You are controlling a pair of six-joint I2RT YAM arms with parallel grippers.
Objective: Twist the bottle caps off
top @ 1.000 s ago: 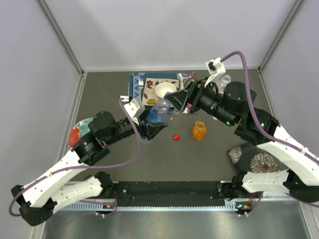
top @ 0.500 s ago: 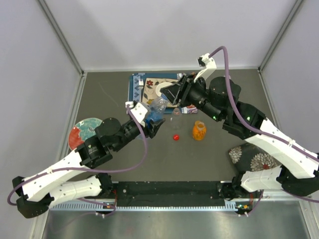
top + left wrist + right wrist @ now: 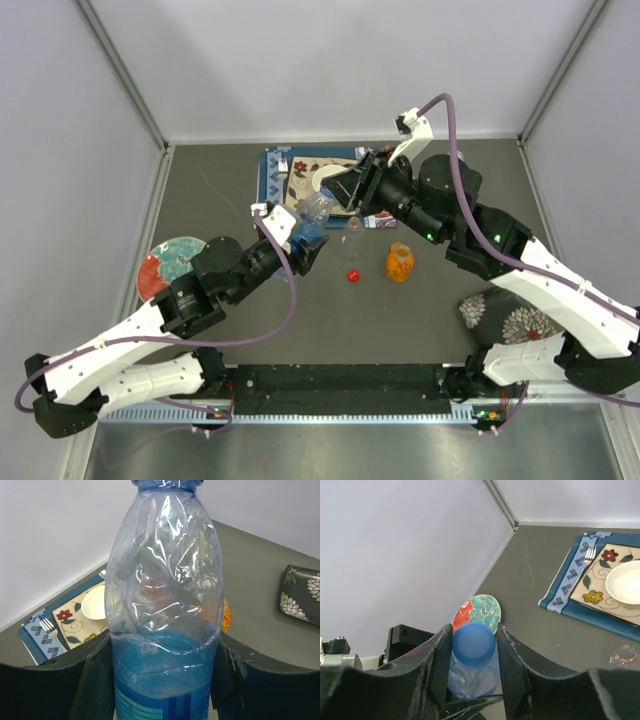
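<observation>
A clear plastic bottle with blue water and a blue label is held tilted above the table by my left gripper, which is shut on its lower body. Its blue cap sits between the fingers of my right gripper, which close on it from both sides; that gripper is at the bottle's top in the top view. A loose red cap lies on the table. An orange bottle stands to its right. No white cap shows.
A blue placemat with a patterned tray and a white bowl lies at the back. A teal and red plate is at the left. A dark floral dish is at the right. A clear bottle stands near the mat.
My right gripper moved left onto the bottle's cap. My left arm carried the bottle a little back and left. Little has moved in the last half second.
</observation>
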